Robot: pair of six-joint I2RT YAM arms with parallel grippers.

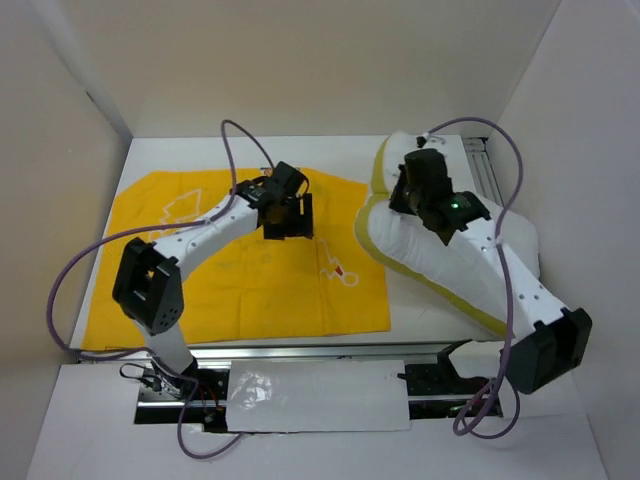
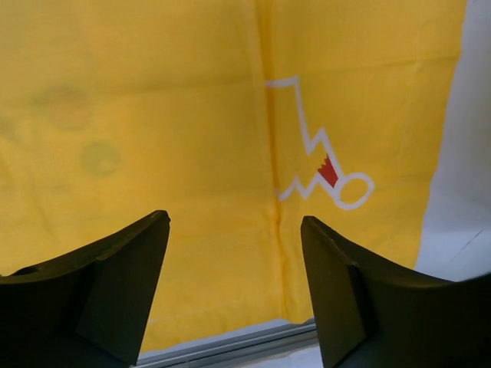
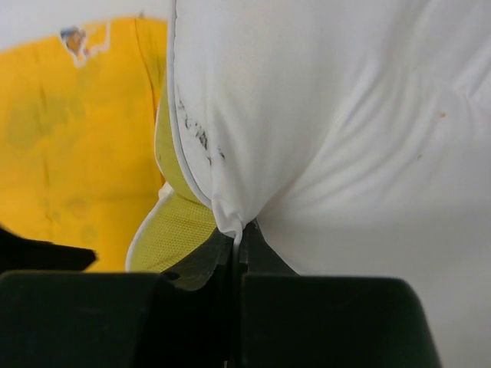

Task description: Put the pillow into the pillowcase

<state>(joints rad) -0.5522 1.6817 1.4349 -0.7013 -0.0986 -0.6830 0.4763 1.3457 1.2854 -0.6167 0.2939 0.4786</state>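
The yellow pillowcase (image 1: 240, 270) lies flat on the left half of the table, plainer side up, with a small white and red outline print (image 2: 326, 172). The white pillow (image 1: 440, 250) with a yellowish mesh edge (image 3: 173, 226) lies bunched on the right, under my right arm. My left gripper (image 1: 288, 218) hovers open and empty over the pillowcase's upper middle (image 2: 234, 230). My right gripper (image 1: 415, 195) is shut on a pinch of the pillow's white fabric (image 3: 239, 230) near its left edge.
A metal rail (image 1: 300, 352) runs along the table's near edge below the pillowcase. White walls enclose the table at the back and sides. A purple cable (image 1: 245, 140) loops above the left arm.
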